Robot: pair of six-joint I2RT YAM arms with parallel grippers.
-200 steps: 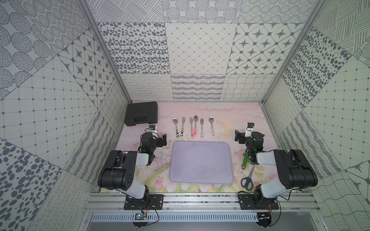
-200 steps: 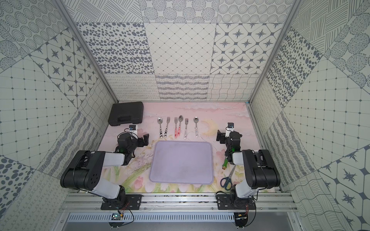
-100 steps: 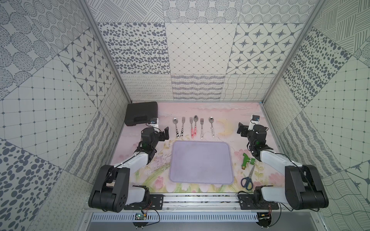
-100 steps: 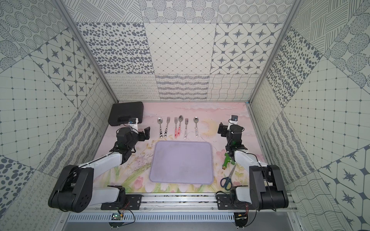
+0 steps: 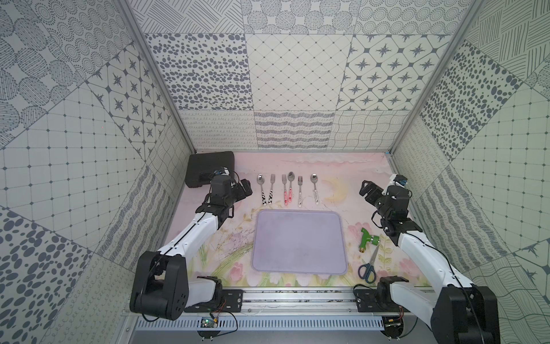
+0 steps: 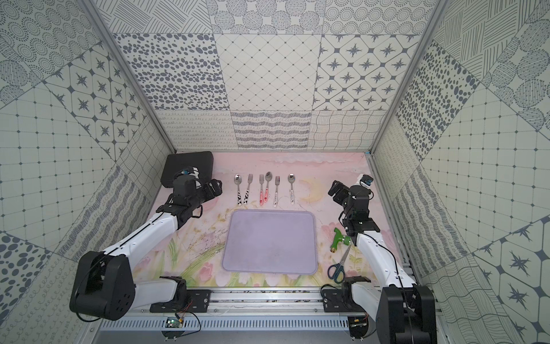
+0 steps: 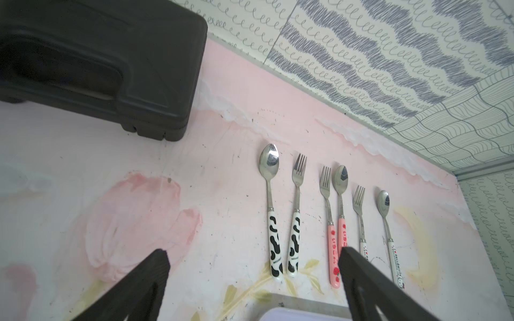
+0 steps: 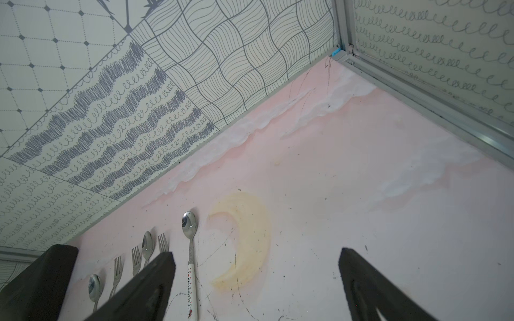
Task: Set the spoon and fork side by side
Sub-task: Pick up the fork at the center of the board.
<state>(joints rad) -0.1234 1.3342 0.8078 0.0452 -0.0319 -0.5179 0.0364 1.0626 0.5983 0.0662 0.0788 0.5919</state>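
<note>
Okay, nothing is held. The left gripper (image 5: 246,188) has its jaws spread wide and hovers between the black case (image 5: 205,166) and the cutlery row. The right gripper (image 5: 366,189) is spread wide too, above bare table well right of the row.

The row lies flat just behind the tray (image 5: 299,241), handles toward it: cow spoon (image 5: 262,189), cow fork (image 5: 271,189), pink fork (image 5: 284,190), pink spoon (image 5: 290,186), white fork (image 5: 300,190), white spoon (image 5: 314,189). Each pair sits side by side, and the pink two are almost touching.

Writing:
- Left wrist view reads "HELLO KITTY" down the white spoon (image 7: 385,219) handle; the same print shows in the right wrist view (image 8: 190,250).
- The cow handles carry a small printed line near the end, too small to read.
- The pink handles have red marks and a strawberry, not legible.

Only the top views show the green nozzle (image 5: 367,239) and scissors (image 5: 369,266) right of the tray. Left wrist catches just a tray corner. Right wrist shows the painted yellow moon (image 8: 244,244) beside the white spoon.
</note>
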